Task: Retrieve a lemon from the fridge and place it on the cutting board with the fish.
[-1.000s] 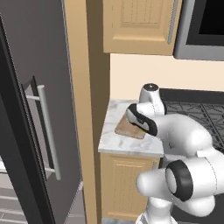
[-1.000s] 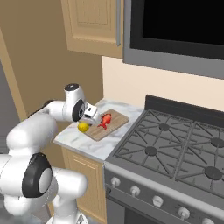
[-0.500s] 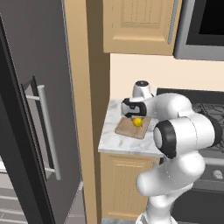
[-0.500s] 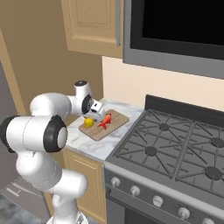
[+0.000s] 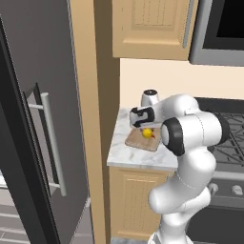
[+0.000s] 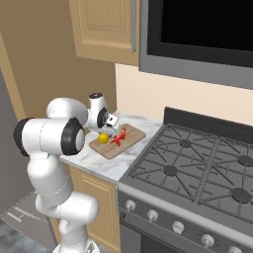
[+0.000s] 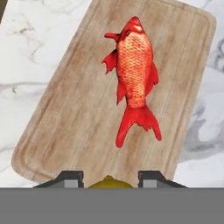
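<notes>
- In your right base view, the small bright yellow lemon [image 6: 103,139] is held in your gripper just above the flat rectangular brown wooden cutting board [image 6: 129,140], toward the board's left end, with the red-orange scaly fish [image 6: 117,138] lying just beside it on the board.
- The board sits on the grey-white marble countertop [image 6: 94,160], between the tan wooden cabinet wall and the black gas stove [image 6: 197,163].
- Your two-finger gripper [image 6: 109,129] holds the lemon, wrist bent down over the board's left end.
- From the left base view, the lemon [image 5: 147,133] shows just under the gripper [image 5: 141,126], held above the board [image 5: 139,141].
- In the hand view, you look down on the fish [image 7: 134,74] stretched along the middle of the board [image 7: 74,113], head far from you, tail toward the fingers.
- The top of the lemon [image 7: 110,182] peeks up between the two dark fingertips [image 7: 70,178] at the bottom of that view.
- The fingers stand on either side of the lemon and hold it.
- The tall grey steel fridge [image 5: 33,124] with its vertical bar handle stands at your left.
</notes>
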